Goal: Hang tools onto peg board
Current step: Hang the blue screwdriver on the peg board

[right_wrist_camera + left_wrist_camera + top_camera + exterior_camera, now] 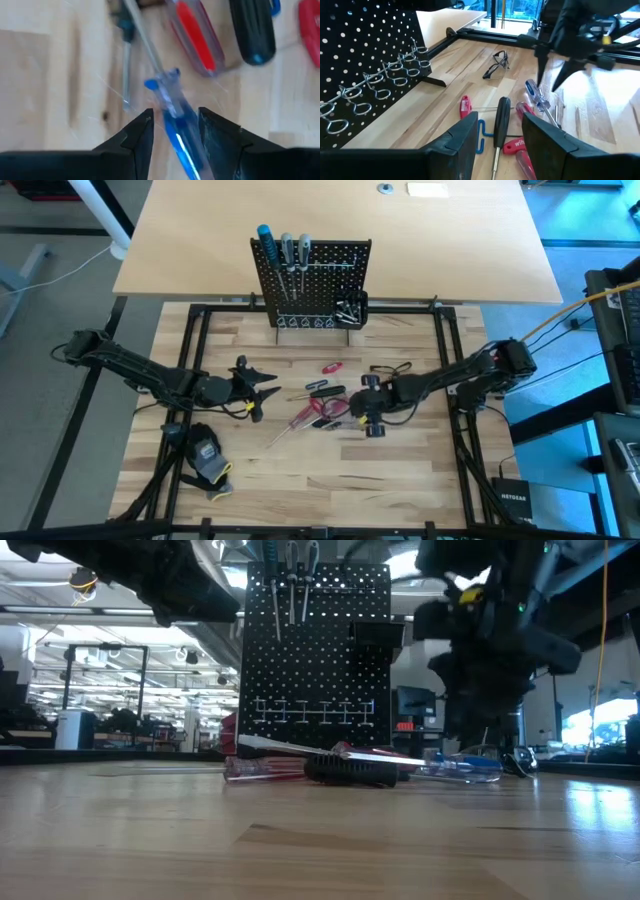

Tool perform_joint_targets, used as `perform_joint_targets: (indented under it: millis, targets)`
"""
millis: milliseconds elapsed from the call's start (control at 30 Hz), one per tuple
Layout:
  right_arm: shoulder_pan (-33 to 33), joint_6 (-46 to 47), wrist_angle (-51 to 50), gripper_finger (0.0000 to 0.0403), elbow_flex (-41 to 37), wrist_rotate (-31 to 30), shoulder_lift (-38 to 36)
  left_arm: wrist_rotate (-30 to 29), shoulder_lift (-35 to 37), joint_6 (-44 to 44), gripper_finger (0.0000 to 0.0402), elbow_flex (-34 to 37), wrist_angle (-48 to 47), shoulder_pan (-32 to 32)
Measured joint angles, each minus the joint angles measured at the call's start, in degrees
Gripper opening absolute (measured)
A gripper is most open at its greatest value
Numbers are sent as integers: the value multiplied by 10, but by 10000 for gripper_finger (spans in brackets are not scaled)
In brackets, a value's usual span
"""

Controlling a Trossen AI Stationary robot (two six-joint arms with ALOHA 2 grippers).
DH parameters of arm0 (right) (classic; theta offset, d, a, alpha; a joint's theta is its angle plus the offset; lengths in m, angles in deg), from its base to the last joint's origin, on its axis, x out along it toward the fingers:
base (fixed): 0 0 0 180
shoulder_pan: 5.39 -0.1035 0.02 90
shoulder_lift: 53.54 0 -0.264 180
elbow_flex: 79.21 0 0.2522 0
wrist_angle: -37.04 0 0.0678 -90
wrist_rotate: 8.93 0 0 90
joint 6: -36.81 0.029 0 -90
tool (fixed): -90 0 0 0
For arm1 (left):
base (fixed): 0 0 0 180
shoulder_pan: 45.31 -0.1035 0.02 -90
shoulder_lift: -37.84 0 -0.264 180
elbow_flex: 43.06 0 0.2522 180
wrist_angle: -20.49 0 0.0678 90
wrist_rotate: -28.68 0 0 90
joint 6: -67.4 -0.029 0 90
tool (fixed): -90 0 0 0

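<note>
While my right gripper [174,132] straddles the blue-handled screwdriver [175,127] mid-bench, jaws apart, unclosed — next I must pinch it.

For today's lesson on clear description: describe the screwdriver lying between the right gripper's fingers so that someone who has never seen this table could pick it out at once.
Start at the black peg board standing at the back of the wooden table, then come forward to the pile of tools lying at the table's middle. The right gripper hangs open over the screwdriver at the pile's right edge. Its clear handle has a blue core; those beside it are red or black.

Loose tools [322,406] heaped mid-table, roughly three hung on upright peg board [312,280]
</note>
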Motion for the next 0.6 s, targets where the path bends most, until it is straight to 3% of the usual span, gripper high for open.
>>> perform_joint_targets:
  millis: [200,600]
  targets:
    - [22,-10,-41,156,-24,20,0,0,0,1,143,0,-9,0]
    - [22,5,-98,156,-26,-5,-8,0,0,13,143,0,-13,0]
